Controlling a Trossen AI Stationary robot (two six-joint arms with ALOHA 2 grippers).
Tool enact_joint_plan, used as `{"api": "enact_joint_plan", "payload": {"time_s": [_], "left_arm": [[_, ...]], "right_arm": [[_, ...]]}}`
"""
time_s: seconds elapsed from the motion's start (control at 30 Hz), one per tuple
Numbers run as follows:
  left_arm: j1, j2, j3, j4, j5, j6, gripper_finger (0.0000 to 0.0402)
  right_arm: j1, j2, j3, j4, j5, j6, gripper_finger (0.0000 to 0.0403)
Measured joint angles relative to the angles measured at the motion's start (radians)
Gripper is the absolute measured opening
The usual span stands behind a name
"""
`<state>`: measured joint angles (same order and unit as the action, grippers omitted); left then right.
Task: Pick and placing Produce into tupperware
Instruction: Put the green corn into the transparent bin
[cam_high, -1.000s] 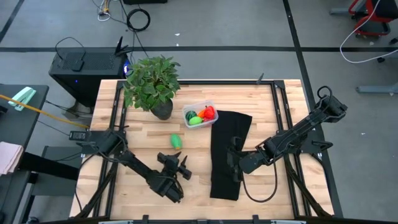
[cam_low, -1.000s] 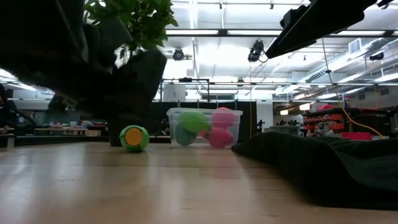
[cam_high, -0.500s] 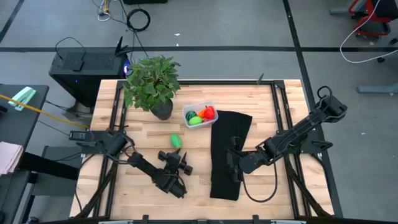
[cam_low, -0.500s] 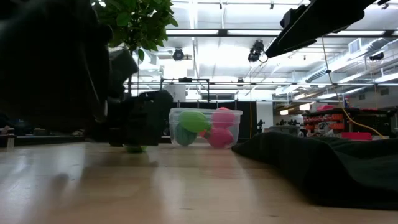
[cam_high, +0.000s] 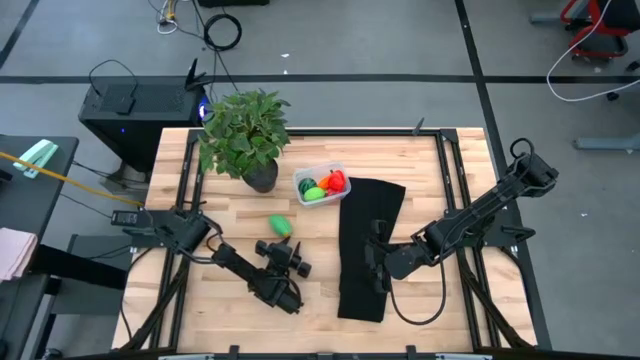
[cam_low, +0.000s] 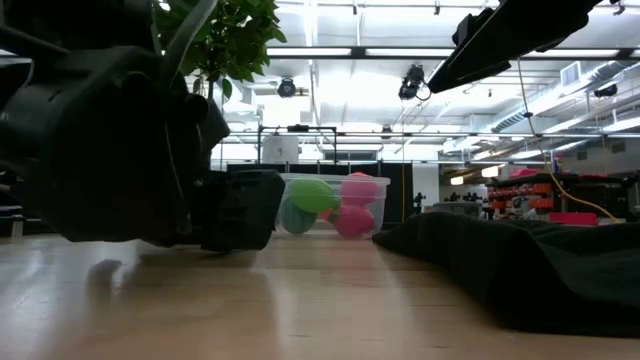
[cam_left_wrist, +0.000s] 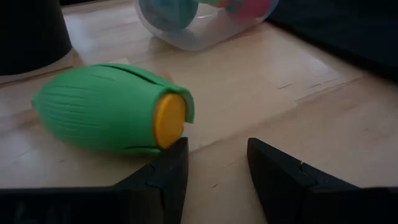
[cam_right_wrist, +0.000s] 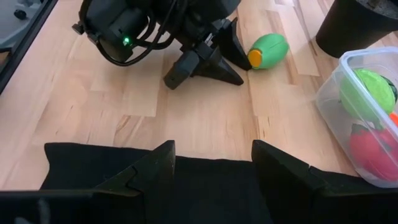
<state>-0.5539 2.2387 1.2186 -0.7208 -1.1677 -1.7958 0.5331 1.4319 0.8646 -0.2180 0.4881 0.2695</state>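
Wooden butcher-block table (cam_high: 420, 170) under ceiling lights, with a workshop room behind. Nearest, the left gripper (cam_high: 295, 262) sits low over the boards, its fingers spread and holding nothing; in the left wrist view one fingertip (cam_left_wrist: 177, 155) stands just beside the yellow end of the light green piece (cam_high: 280, 225), though contact cannot be told. That piece lies on its side on the bare wood, outside the tub, between the gripper and the plant pot (cam_high: 260, 178). To the right, the right gripper (cam_high: 374, 262) waits over the black cloth (cam_high: 365, 235), fingers apart and empty. Farther off, the tupperware (cam_high: 303, 178) stands beside the pot, touching the cloth's far corner, and already holds several pieces: a green one, red ones and something orange show through its wall, the exact count unclear. Judged from this, the task is nearly done; the one loose green piece remains to be grasped and carried to the tub.
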Motion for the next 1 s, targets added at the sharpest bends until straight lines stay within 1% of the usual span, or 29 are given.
{"api": "enact_joint_plan", "payload": {"time_s": [0.67,0.8,1.0], "left_arm": [[0.021,0.000,0.000,-0.012,0.001,0.002,0.0170],[0.018,0.000,0.000,-0.016,0.002,0.003,0.0148],[0.012,0.000,0.000,-0.017,0.009,0.041,0.0086]], "right_arm": [[0.000,0.000,0.000,0.000,0.000,-0.002,0.0220],[0.000,0.000,0.000,0.000,0.000,-0.003,0.0220],[0.000,0.000,0.000,0.000,0.000,-0.003,0.0220]]}}
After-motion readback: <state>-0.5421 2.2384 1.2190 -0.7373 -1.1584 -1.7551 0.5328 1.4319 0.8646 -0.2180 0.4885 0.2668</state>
